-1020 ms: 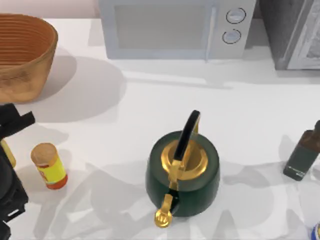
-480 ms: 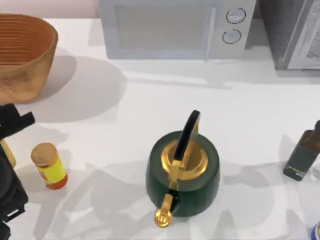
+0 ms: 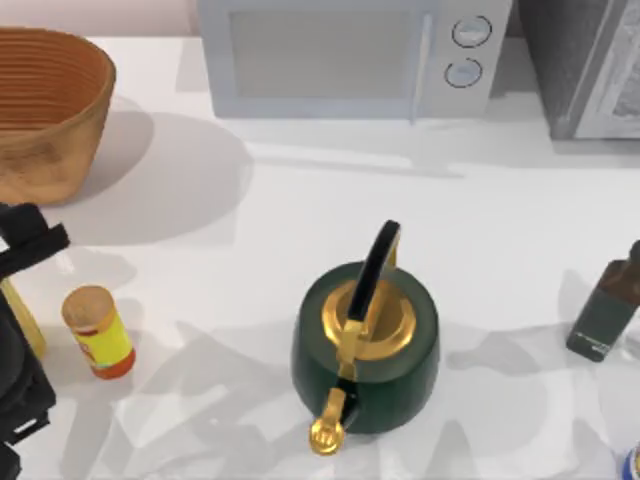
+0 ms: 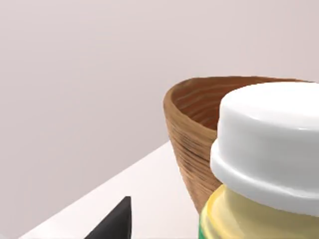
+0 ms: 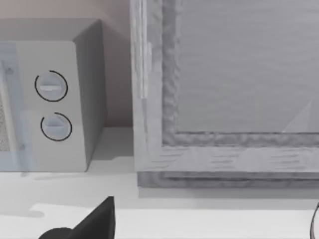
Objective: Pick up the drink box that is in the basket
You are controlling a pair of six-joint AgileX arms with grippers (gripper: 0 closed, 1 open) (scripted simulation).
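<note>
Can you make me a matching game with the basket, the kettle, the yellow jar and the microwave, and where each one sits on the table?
Things:
1. basket
2. kettle
3. yellow jar
4. microwave

Places:
A. back middle of the table
B. far-left back corner
C. front middle
D. front left, near the left arm

Pairs: 1-B, 2-C, 3-D, 4-A
</note>
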